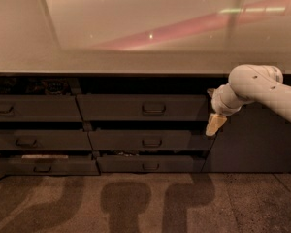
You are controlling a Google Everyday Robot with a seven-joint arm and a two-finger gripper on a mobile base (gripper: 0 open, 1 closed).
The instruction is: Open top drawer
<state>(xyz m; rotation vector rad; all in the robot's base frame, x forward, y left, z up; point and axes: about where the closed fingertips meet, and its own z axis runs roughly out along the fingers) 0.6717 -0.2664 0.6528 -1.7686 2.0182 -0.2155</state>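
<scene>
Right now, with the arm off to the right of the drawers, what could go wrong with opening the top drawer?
1. The gripper hangs past the right end of the top drawer, well away from its loop handle and slightly below it. A sideways approach could knock the drawer's corner or scrape its front.
2. The middle drawer directly below carries a similar handle. As the gripper sits low, it might catch that one instead.
</scene>
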